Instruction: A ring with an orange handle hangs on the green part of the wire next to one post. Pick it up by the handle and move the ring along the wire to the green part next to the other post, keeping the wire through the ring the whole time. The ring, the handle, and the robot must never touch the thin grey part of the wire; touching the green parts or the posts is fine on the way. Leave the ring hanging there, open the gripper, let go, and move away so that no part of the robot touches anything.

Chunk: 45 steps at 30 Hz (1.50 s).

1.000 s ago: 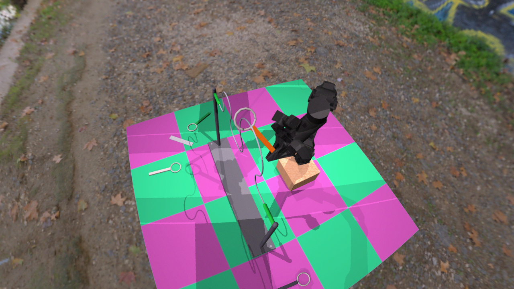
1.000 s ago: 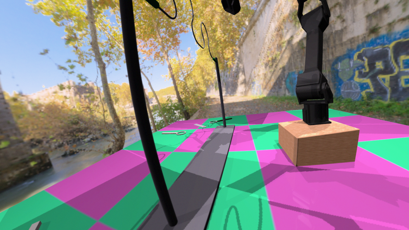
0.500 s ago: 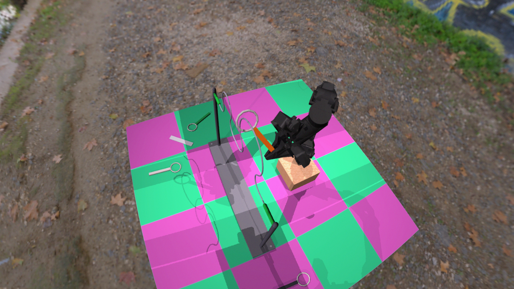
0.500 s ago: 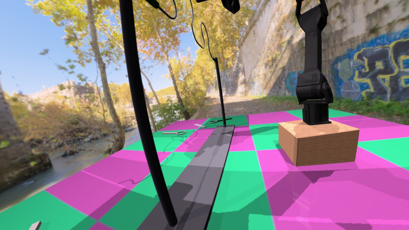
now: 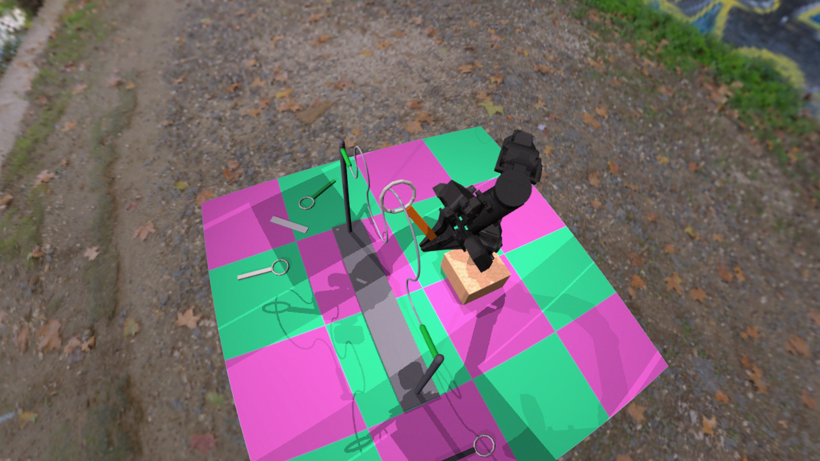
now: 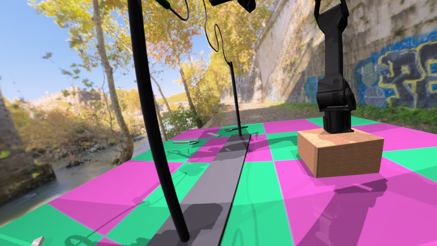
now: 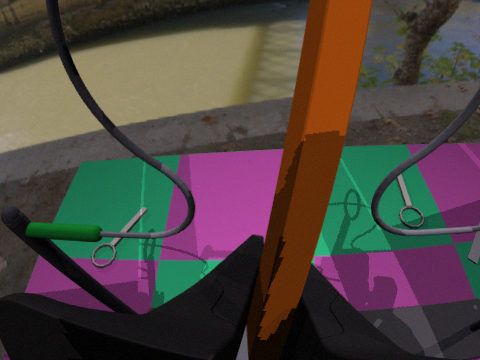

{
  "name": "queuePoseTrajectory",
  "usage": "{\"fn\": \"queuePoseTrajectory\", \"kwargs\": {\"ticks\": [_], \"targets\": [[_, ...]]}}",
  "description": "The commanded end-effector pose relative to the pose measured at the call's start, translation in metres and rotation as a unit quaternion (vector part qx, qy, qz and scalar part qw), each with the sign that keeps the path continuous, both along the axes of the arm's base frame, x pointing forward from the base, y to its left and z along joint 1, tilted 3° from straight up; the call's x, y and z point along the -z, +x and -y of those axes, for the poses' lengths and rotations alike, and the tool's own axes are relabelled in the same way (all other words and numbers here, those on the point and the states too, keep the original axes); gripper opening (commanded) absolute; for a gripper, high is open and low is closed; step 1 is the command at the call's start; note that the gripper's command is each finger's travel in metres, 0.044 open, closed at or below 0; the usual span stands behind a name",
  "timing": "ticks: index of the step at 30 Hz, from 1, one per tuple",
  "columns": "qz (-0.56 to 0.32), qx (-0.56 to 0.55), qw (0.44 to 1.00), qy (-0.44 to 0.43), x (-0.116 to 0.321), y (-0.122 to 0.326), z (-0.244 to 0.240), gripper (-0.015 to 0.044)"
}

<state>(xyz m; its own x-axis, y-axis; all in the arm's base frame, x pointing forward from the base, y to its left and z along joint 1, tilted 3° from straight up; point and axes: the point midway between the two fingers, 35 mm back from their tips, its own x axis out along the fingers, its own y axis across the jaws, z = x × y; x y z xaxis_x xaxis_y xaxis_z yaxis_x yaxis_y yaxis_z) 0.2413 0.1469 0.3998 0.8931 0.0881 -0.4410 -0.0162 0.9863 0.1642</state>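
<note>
My gripper [image 5: 434,237] [image 7: 268,248] is shut on the orange handle [image 5: 421,223] [image 7: 320,150], near its lower end. The pale ring [image 5: 397,181] at its upper end overlaps the top of the middle bend of the grey wire [image 5: 418,263] [image 7: 107,125] in the top view. The wire appears to pass through it; contact cannot be told. The ring is outside the wrist view and the exterior view. One green part [image 5: 345,157] is by the far post [image 5: 347,200] [image 6: 235,97]. The other green part [image 5: 428,340] is by the near post [image 5: 428,375] [image 6: 146,116].
A grey base strip [image 5: 389,326] joins the posts. The arm stands on a wooden block [image 5: 475,278] [image 6: 342,155]. A green-handled ring [image 5: 324,189], a white-handled ring [image 5: 255,273] and a pale bar [image 5: 289,224] lie left of the strip. A dark-handled ring [image 5: 461,454] lies at the front.
</note>
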Motion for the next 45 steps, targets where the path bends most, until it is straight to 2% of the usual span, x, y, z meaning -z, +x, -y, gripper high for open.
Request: {"fn": "queuePoseTrajectory", "kwargs": {"ticks": [1, 45], "targets": [[0.004, 0.002, 1.0, -0.028, 0.0, 0.001, 0.001, -0.015], [0.038, 0.018, 0.955, -0.295, -0.002, 0.004, 0.021, -0.015]]}}
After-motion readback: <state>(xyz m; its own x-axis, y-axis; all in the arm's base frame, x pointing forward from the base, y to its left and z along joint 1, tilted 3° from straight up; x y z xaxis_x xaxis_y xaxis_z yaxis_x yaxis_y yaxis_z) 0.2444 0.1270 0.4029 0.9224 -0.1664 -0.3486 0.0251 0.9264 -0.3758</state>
